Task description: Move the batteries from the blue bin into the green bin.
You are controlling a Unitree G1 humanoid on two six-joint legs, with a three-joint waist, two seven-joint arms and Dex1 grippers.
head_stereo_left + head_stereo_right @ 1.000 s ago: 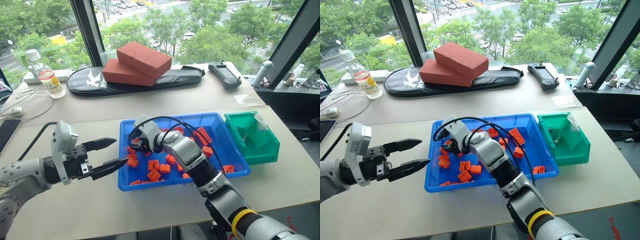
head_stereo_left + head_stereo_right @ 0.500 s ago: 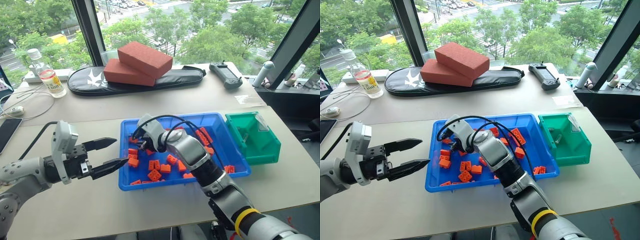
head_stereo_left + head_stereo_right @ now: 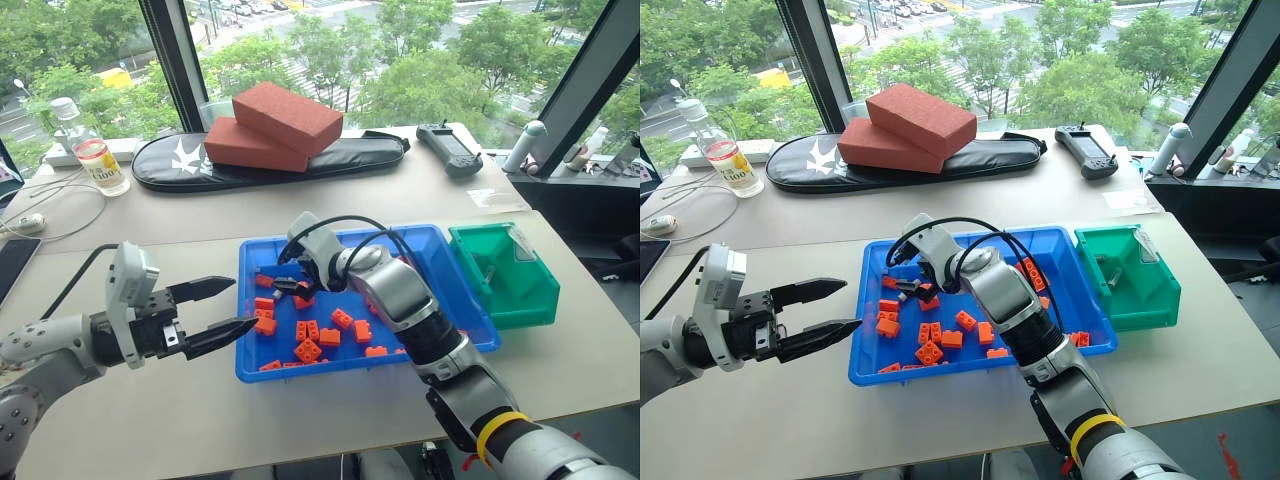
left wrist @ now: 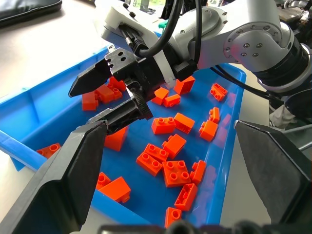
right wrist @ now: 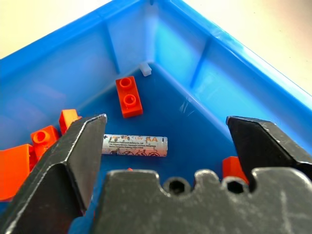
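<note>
1. Two beige tables (image 3: pixel 150 400) butt together in front of big windows with trees and a street outside; I see the blue bin (image 3: pixel 460 330) near the front table's back edge, the green bin (image 3: pixel 525 300) just beside it at the table's right edge.
2. Far table: two red foam blocks (image 3: pixel 275 128) stacked on a black bag (image 3: pixel 180 165), a handheld controller (image 3: pixel 448 148) toward its right end, a drink bottle (image 3: pixel 95 150) and white cables (image 3: pixel 45 215) at its left end.
3. Right gripper (image 4: pixel 105 95) hangs over the blue bin's far left corner, jaws spread wide, holding nothing.
4. One battery (image 5: pixel 135 146) lies flat on the bin floor in that corner, between the spread fingers in the right wrist view, apart from them.
5. Orange toy bricks (image 4: pixel 168 161) are scattered across the blue bin floor.
6. Left gripper (image 3: pixel 222 306) sits above the table just off the blue bin's left wall, jaws apart, empty.
7. Green bin holds a small grey item I can't make out.
</note>
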